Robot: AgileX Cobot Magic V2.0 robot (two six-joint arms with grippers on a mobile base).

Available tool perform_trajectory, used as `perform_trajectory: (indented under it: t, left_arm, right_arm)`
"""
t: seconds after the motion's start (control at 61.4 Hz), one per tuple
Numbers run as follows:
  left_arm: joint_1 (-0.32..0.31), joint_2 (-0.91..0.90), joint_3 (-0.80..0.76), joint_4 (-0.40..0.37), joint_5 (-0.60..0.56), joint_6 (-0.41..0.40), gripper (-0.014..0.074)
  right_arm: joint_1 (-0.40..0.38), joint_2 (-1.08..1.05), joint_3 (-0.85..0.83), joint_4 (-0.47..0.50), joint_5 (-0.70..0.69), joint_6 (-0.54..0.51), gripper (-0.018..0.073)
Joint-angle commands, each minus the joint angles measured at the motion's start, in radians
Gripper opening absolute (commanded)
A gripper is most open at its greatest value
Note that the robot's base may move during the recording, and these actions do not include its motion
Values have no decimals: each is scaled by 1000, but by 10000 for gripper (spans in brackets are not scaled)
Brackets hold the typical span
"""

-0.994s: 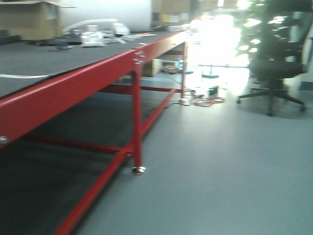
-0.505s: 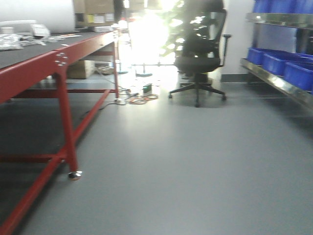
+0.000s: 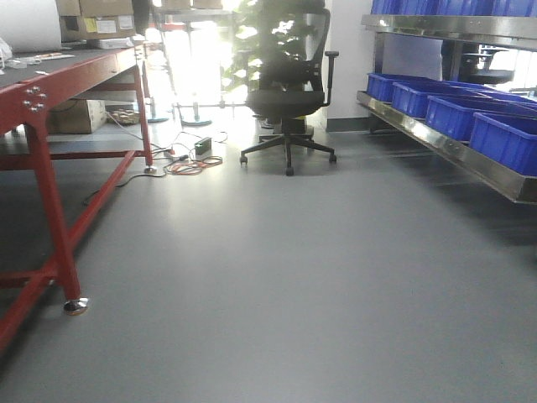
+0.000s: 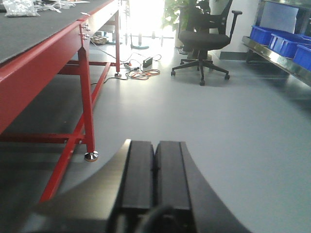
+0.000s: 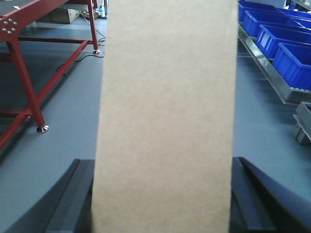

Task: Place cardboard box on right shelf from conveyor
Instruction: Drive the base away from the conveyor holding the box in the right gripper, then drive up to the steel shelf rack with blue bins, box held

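Observation:
The plain tan cardboard box point(image 5: 167, 116) fills the middle of the right wrist view, standing tall between the two dark fingers point(image 5: 73, 194) of my right gripper point(image 5: 163, 194), which is shut on its sides. My left gripper point(image 4: 155, 165) is shut with its pads pressed together and nothing between them, hanging over grey floor. The conveyor point(image 4: 43, 34) with its dark belt and red frame point(image 3: 33, 92) stands at the left. The stainless right shelf point(image 3: 445, 143) runs along the right wall, and it also shows at the right edge of the right wrist view point(image 5: 265, 65).
Blue plastic bins point(image 3: 503, 138) sit in a row on the shelf. A black office chair point(image 3: 289, 92) stands at the back middle, with cables point(image 3: 189, 164) on the floor beside it. Brown cartons point(image 3: 92, 21) are stacked behind the conveyor. Grey floor point(image 3: 277, 277) lies between conveyor and shelf.
The front view has swung to the right: the conveyor slid off to the left edge, the chair moved to the centre, and the shelf with blue bins came into view.

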Motion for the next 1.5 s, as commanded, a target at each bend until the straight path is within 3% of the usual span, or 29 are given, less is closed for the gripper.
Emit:
perform_trajectory:
  t: [0.0,1.483]
  left_arm:
    - [-2,-17,10,-6,-87,0,-116]
    - [-2,-17,10,-6,-87,0,-116]
  right_arm:
    - [-5,21,-25,-15,-104,-11,241]
    - [-5,24,-25,-15,-102,-11,241]
